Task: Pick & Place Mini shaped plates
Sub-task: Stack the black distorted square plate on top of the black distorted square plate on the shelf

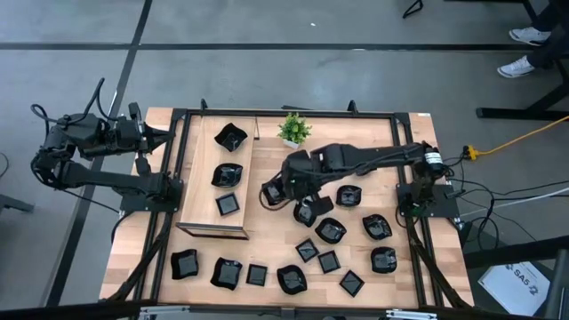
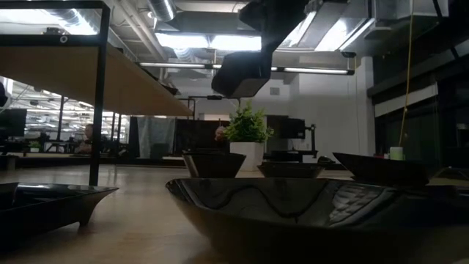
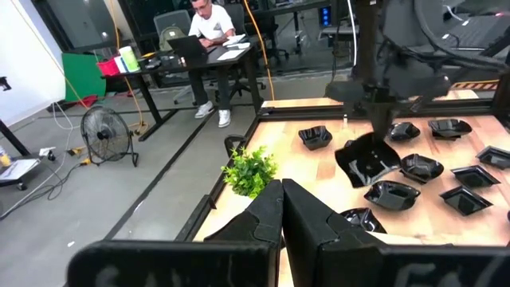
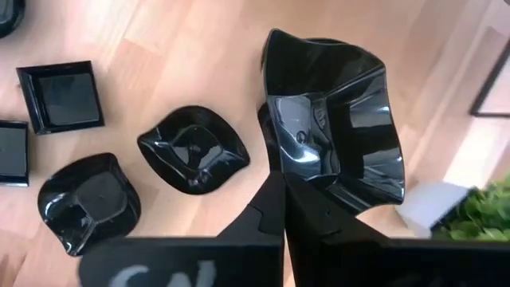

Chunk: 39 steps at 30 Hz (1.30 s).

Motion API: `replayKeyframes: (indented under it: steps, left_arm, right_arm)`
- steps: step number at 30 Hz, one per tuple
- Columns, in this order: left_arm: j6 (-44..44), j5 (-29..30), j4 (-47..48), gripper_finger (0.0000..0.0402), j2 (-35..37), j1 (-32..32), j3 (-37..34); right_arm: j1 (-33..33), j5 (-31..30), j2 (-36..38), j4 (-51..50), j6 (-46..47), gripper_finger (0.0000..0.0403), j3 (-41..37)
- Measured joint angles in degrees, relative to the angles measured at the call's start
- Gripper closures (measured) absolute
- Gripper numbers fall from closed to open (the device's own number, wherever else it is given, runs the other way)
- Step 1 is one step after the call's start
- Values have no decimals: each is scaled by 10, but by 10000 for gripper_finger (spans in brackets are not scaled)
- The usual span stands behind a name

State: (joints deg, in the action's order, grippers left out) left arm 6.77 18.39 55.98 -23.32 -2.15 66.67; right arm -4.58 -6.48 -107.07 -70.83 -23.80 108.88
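Observation:
Several glossy black mini plates lie scattered on the wooden table's right and near parts. Three more rest in a wooden tray at the left. My right gripper hangs over the table's middle, shut on a wavy-rimmed plate, which also shows in the left wrist view. Under it on the table lie two wavy plates and square ones. My left gripper stands shut and empty over the table's left edge. My right gripper pinches the wavy plate's rim between its two fingers, at one side of the plate. The fingers come from above, slanting down. The plate is lifted clear of the table and hangs tilted below the fingers, its hollow facing the wrist camera.
A small green potted plant stands at the far edge, close to the tray's far right corner. A black frame runs around the table. Beyond the table, a person sits at a desk and a fan stands on the floor.

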Motion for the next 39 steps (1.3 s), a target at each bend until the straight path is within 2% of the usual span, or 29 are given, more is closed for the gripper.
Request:
replayKeyframes:
  steps: [11,27,39]
  left_arm:
    - [0,0,0,398,0,0,0]
    - [0,0,0,398,0,0,0]
    - [0,0,0,398,0,0,0]
  right_arm:
    - [25,0,57,49,-17,403,1]
    - [64,0,60,152,-84,403,1]
    - [84,0,60,264,-108,403,1]
